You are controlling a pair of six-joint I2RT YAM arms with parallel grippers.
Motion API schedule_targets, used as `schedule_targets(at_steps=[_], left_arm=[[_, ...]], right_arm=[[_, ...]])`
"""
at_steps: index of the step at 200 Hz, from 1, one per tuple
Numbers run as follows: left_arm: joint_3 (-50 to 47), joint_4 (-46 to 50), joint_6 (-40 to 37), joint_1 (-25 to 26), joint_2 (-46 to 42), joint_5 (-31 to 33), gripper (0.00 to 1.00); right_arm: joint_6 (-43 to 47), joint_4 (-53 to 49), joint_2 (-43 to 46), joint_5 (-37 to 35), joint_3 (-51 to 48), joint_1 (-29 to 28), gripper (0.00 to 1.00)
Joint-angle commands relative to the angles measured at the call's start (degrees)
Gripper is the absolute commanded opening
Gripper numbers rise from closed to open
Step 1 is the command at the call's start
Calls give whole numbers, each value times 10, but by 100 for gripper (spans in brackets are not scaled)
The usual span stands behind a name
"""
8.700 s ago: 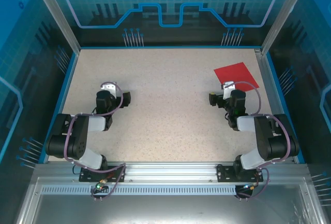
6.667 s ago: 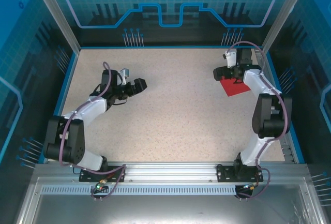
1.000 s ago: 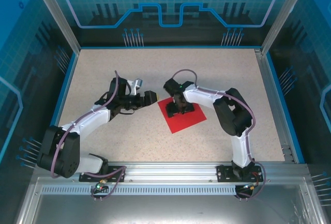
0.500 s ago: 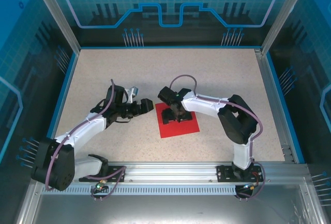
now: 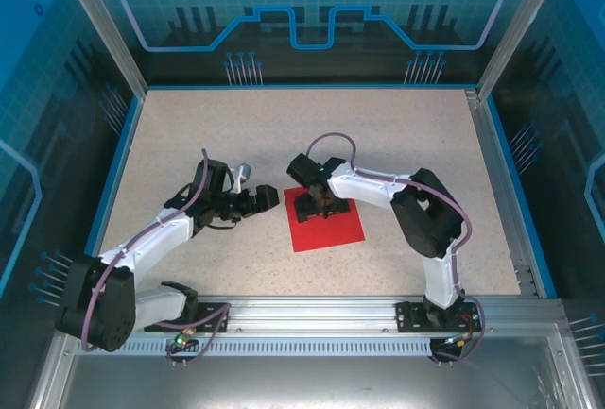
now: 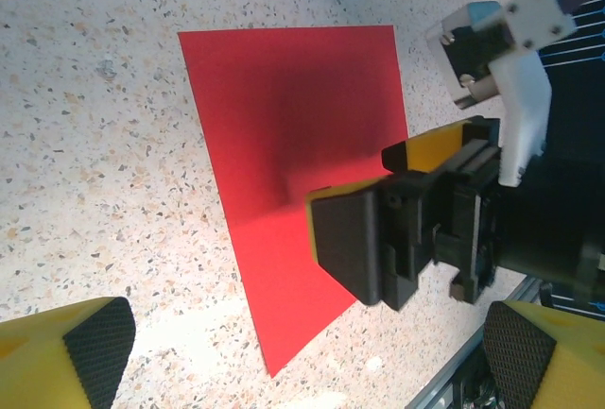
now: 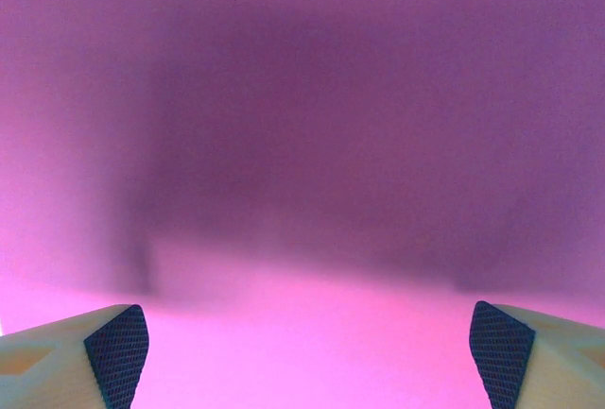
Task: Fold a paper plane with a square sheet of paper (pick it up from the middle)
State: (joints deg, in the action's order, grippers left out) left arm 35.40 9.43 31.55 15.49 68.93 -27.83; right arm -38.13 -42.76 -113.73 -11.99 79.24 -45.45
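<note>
the thin bright red square sheet of paper lies flat near the middle of the speckled pale surface. my right pincer is low over the far part of the paper, fingers spread wide, holding nothing. my left pincer hangs just beside the paper on its left. it is spread wide too, with nothing in it.

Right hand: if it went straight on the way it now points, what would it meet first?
The sheet. The right hand points down at the sheet's far left part, and its open fingertips have red paper close ahead. Whether they already touch it is unclear.
</note>
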Motion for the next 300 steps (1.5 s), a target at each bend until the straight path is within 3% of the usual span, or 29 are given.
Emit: schedule_targets(at_steps=[1, 133, 231, 268, 300], left_arm=[[-5, 16, 2, 0, -4, 5, 99], [10, 17, -9, 6, 24, 3, 99], [14, 18, -14, 14, 35, 1, 99], [13, 17, -15, 15, 35, 2, 99], [13, 16, -14, 15, 34, 1, 99]], right_arm=[[-3, 3, -13, -1, 6, 9, 91], [-28, 38, -36, 4, -38, 21, 85], [-40, -3, -66, -39, -1, -4, 78], [-37, -14, -57, -56, 18, -9, 71], [-36, -8, -41, -61, 22, -13, 57]])
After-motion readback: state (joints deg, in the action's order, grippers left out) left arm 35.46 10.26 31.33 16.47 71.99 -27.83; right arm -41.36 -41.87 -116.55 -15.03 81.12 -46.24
